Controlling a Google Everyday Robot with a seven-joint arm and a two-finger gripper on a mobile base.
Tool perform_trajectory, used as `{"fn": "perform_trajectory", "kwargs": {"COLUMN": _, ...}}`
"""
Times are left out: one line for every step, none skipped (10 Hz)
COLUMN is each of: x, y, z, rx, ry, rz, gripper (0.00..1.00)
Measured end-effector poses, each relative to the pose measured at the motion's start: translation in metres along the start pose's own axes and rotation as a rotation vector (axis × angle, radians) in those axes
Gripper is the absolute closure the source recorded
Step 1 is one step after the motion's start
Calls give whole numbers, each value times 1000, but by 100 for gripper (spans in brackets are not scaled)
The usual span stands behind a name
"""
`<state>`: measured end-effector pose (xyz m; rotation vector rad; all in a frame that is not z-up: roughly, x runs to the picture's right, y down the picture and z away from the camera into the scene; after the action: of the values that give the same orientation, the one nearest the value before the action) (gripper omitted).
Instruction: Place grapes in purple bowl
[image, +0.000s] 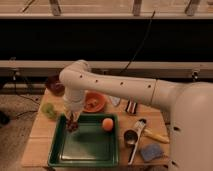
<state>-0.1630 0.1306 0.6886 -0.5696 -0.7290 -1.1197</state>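
Note:
The grapes (73, 126), a small dark purple-red bunch, hang from my gripper (71, 120) just over the far left corner of the green tray (85, 147). The gripper points down at the end of the white arm and is shut on the bunch. The purple bowl (54, 85) stands at the table's far left corner, beyond and left of the gripper, partly hidden by the arm.
An orange bowl (95, 102) sits right of the gripper, behind the tray. An orange fruit (107, 124) lies in the tray. A green leafy clump (49, 110) lies left of the tray. A metal cup (131, 137), utensils and a blue sponge (149, 152) are at the right.

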Motion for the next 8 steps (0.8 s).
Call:
{"fn": "perform_trajectory", "kwargs": {"x": 3, "y": -7, "z": -6, "rx": 7, "ry": 10, "rz": -9, "gripper": 89}}
{"fn": "perform_trajectory", "kwargs": {"x": 8, "y": -16, "z": -17, "rx": 15, "ry": 25, "rz": -22, "gripper": 89}}
{"fn": "perform_trajectory", "kwargs": {"x": 15, "y": -29, "z": -30, "rx": 28, "ry": 35, "rz": -38, "gripper": 89}}
{"fn": "perform_trajectory", "kwargs": {"x": 17, "y": -32, "z": -33, "rx": 29, "ry": 37, "rz": -43, "gripper": 89}}
{"fn": "perform_trajectory", "kwargs": {"x": 17, "y": -32, "z": -34, "rx": 28, "ry": 37, "rz": -43, "gripper": 89}}
{"fn": "perform_trajectory", "kwargs": {"x": 18, "y": -30, "z": -34, "rx": 29, "ry": 38, "rz": -40, "gripper": 89}}
{"fn": "perform_trajectory", "kwargs": {"x": 18, "y": -31, "z": -34, "rx": 28, "ry": 38, "rz": -40, "gripper": 89}}
{"fn": "perform_trajectory", "kwargs": {"x": 18, "y": -32, "z": -34, "rx": 28, "ry": 38, "rz": -43, "gripper": 89}}
